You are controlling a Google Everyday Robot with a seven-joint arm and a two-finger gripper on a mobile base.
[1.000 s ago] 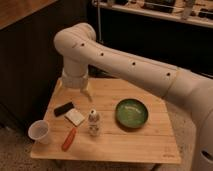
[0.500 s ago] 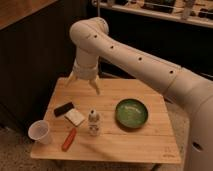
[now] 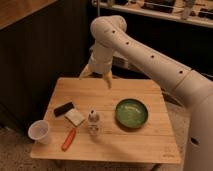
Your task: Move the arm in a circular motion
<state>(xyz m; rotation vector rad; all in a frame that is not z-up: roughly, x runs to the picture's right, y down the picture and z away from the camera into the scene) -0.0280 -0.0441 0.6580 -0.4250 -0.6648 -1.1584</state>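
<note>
- Over the last second the arm [image 3: 150, 55] has swung its elbow joint steadily toward frame-right and slightly up. It was over the table's left-centre part before and now sits above the back edge.
- The gripper [image 3: 95, 80] tracked with it. It has gone from hanging over the black block [image 3: 63, 108] area to hovering at the rear edge of the wooden table [image 3: 145, 92], well clear of the top.
- The claw is spread wide, two yellowish fingers [image 3: 85, 74] splayed and pointing down. It holds nothing.
- The arm enters from the lower right, runs up and left as one long cream tube, bends at the rounded joint near top centre, then drops to the wrist.
- Table items look undisturbed in all three frames: green bowl [image 3: 131, 112], small bottle [image 3: 93, 122], white pad [image 3: 75, 117], orange-red stick [image 3: 68, 139], white cup [image 3: 39, 131].
- Judgement: the displacement reads as an arc rather than a straight line, which fits the circular sweep. The circle is likely in progress, but how much of the loop is done can't be told.
- Next, the path probably needs to curve back down and over the table to close the loop.
- Risk: the bottle is the tallest item under the return path, so the arm needs height margin there.
</note>
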